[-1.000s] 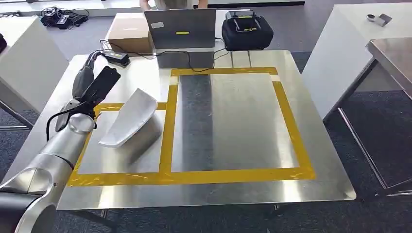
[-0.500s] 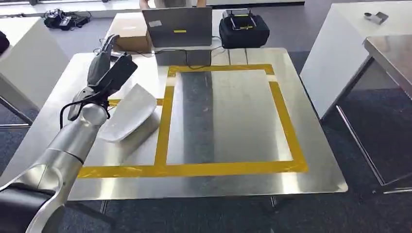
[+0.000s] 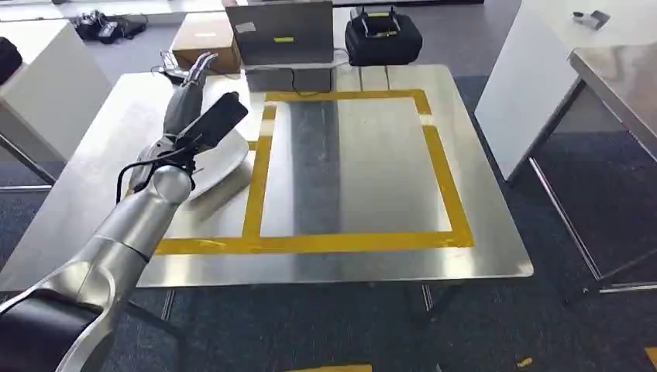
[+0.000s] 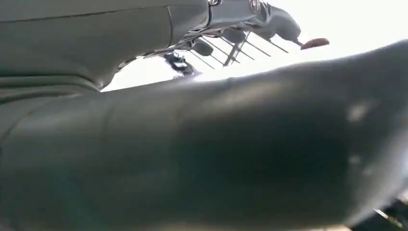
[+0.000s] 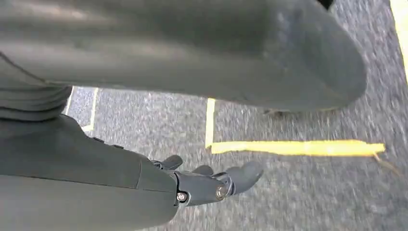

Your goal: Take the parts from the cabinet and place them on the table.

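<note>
A white curved part (image 3: 225, 157) lies on the steel table (image 3: 364, 155), inside the left field of yellow tape (image 3: 254, 182). My left hand (image 3: 190, 102) is raised above the part's far left side, its fingers (image 3: 203, 62) stretched out and apart, holding nothing. In the left wrist view the thick thumb (image 4: 231, 154) fills the front, and the thin fingers (image 4: 250, 19) reach out against bright light. My right hand (image 5: 207, 185) hangs over grey carpet, fingers loosely extended and holding nothing.
At the table's far edge stand a laptop (image 3: 283, 31), a cardboard box (image 3: 205, 43) and a black bag (image 3: 383, 39), with cables by the box. A white bench (image 3: 542, 70) and another steel table (image 3: 620, 70) stand right, a white unit (image 3: 39, 77) left. Yellow floor tape (image 5: 293, 147) lies below.
The whole view has shifted, with the table now higher and farther in the picture. My left arm has lifted and swung up over the part, which stays lying on the table.
</note>
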Controlling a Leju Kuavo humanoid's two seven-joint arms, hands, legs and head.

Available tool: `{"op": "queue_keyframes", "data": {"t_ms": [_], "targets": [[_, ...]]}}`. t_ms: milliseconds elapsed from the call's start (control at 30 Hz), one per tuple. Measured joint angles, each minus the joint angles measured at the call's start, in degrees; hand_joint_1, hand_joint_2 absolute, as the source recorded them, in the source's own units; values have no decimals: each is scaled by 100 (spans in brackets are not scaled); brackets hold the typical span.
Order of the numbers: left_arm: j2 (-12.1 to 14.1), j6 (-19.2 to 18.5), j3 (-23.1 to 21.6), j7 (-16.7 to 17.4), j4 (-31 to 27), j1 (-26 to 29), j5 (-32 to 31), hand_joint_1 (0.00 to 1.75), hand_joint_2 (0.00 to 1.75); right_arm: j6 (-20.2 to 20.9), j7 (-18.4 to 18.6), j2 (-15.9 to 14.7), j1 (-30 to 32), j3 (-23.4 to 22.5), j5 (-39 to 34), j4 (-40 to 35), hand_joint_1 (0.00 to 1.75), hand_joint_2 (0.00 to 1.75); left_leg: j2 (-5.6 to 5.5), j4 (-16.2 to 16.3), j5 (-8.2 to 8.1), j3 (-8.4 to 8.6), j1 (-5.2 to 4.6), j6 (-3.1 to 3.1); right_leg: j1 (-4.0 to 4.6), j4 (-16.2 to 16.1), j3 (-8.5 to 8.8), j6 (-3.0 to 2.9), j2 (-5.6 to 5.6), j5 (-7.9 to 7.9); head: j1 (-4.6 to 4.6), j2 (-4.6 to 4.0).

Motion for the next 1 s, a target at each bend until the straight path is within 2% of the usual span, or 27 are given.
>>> {"op": "queue_keyframes", "data": {"t_ms": [33,67,100,133,167,200,233,267,300,367,400,433,467,500,567,600,633,700,733,767,800,833,867,900,933,967,1000], "targets": [[-7,17,-33,13,-2,8,2,0,0,2,4,26,0,-2,15,0,0,0,3,-8,46,-25,-19,49,-10,-53,8,47,1,64,7,0],[-26,35,-57,17,-11,27,4,0,0,2,9,31,2,-2,24,0,0,0,14,-97,154,-27,30,109,15,-80,-14,89,3,97,-6,0],[-31,66,-68,20,-15,32,7,0,0,2,-5,28,6,-2,31,0,0,0,51,-135,239,-41,48,141,-12,1,-60,98,7,-79,-2,0],[-31,109,-90,33,-20,41,11,0,0,11,-7,35,7,-2,39,0,0,0,54,-143,322,-125,55,204,-1,246,-147,112,4,-421,13,0],[-26,153,-113,37,-24,72,20,0,0,11,-20,37,7,-2,52,0,0,0,52,-141,397,-222,56,210,-7,644,-267,141,3,-776,22,0],[-13,192,-122,39,-26,118,20,0,0,11,-29,35,6,-2,83,0,0,0,51,-137,462,-314,54,214,-11,1082,-380,169,3,-1035,22,0],[0,225,-133,44,-26,183,20,0,0,11,-39,28,5,-2,103,0,0,0,52,-126,525,-407,54,207,-9,1461,-454,191,3,-1169,22,0],[24,251,-149,41,-26,266,39,0,0,13,-48,26,5,-2,127,0,0,0,53,-110,592,-505,58,194,-13,1665,-430,205,2,-1112,26,0],[67,273,-151,9,-26,351,94,0,0,11,-55,24,4,-2,138,0,0,0,55,-86,649,-599,66,173,-18,1603,-290,213,2,-924,26,0],[177,356,-151,-70,-35,508,182,0,0,13,-68,22,2,-2,149,0,0,0,68,-10,733,-775,93,117,-31,877,302,226,0,-587,26,0],[238,419,-151,-105,-48,565,201,0,0,13,-68,22,-7,-2,153,-2,0,0,71,54,762,-844,95,78,-43,383,655,238,3,-682,26,0],[308,501,-151,-116,-77,628,203,0,0,13,-55,24,-20,-2,173,-2,0,0,68,99,792,-928,66,37,-10,14,853,197,12,-920,44,0],[367,593,-151,-142,-79,717,203,0,0,15,-46,24,-8,-2,192,-2,0,0,73,90,819,-907,60,-1,16,125,779,84,53,-834,26,0],[459,691,-151,-175,-74,792,203,0,0,13,-17,24,0,-2,201,-2,0,0,72,98,852,-896,55,-32,11,72,786,38,51,-878,37,0],[600,856,-151,-238,-74,1024,255,0,0,13,35,22,9,-2,203,0,0,0,68,28,973,-909,67,-110,3,39,721,-73,44,-763,42,0],[689,912,-151,-298,-77,1168,324,0,0,13,46,24,-3,-2,201,0,0,0,51,68,864,-946,90,-141,-18,25,676,-127,6,-682,46,0],[797,933,-142,-356,-85,1327,432,0,0,11,88,22,-7,-2,201,0,0,0,42,250,529,-1036,92,-180,-21,8,612,-174,19,-612,26,0],[948,1033,-98,-479,-157,1683,579,0,0,0,138,20,16,-4,199,0,0,0,40,1047,-158,-1218,106,-242,-13,6,442,-192,26,-473,22,0],[1001,1102,-81,-523,-190,1864,638,0,0,0,149,20,32,-11,192,0,0,0,39,1447,-349,-1288,106,-252,-9,10,357,-191,26,-412,20,0],[1060,1167,-52,-564,-232,2049,673,0,0,0,153,20,41,-22,190,0,0,0,39,1723,-365,-1289,106,-256,-6,13,267,-187,24,-345,20,0],[1108,1193,-31,-590,-267,2201,708,0,0,0,153,20,46,-35,190,0,0,0,39,1756,-228,-1190,106,-250,-6,15,183,-177,21,-282,20,0],[1134,1211,-13,-599,-306,2314,717,0,0,0,157,20,49,-42,188,0,0,0,39,1574,-14,-979,106,-234,-5,16,102,-163,12,-218,18,0],[1163,1220,-2,-608,-339,2380,721,0,0,0,168,20,47,-44,188,0,0,0,39,1194,157,-661,106,-214,-5,16,27,-143,1,-156,20,0],[1193,1220,9,-608,-383,2407,721,0,0,0,168,20,40,-46,188,0,0,0,37,669,177,-250,105,-187,-4,20,-23,-120,-11,-95,20,0],[1215,1220,22,-588,-439,2413,721,0,0,0,171,20,37,-48,188,-2,0,0,30,108,-109,135,93,-153,15,27,-56,-85,-19,-46,18,0],[1226,1220,40,-584,-483,2422,721,0,0,0,173,20,32,-48,188,-2,0,0,12,-49,-148,241,59,-115,13,17,-48,-46,-31,4,40,0],[1237,1220,46,-570,-494,2439,721,0,0,0,168,20,31,-48,188,-2,0,0,9,-73,-111,175,52,-77,9,-18,-14,-9,-35,64,28,0]]}}
